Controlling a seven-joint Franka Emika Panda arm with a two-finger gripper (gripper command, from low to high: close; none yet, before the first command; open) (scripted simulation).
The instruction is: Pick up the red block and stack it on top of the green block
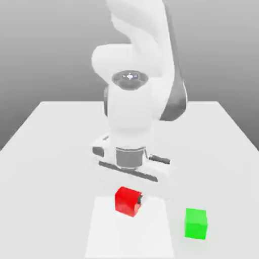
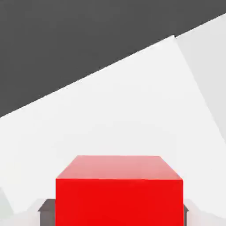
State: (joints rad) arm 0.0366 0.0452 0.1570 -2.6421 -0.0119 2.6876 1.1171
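Tabletop: the white flat tabletop (image 1: 45, 192) carries the things; its far edge and both far corners are seen in the exterior view.
Arm: the white robot arm with grey parts (image 1: 130, 106) reaches down over the middle of the tabletop.
Panel: a brighter white rectangular panel (image 1: 126, 245) lies on the tabletop, well apart from the far edge.
Gripper: the white gripper with dark fingertips (image 1: 128, 202) is closed around the red block, one finger at each of two opposite sides.
Red block: the red box-shaped block (image 1: 127, 202) is between the fingers, over the panel, turned and a little tilted in the exterior view.
Green block: the green cube-shaped block (image 1: 195, 223) stands upright beside the panel, toward the exterior view's right, apart from the red block.
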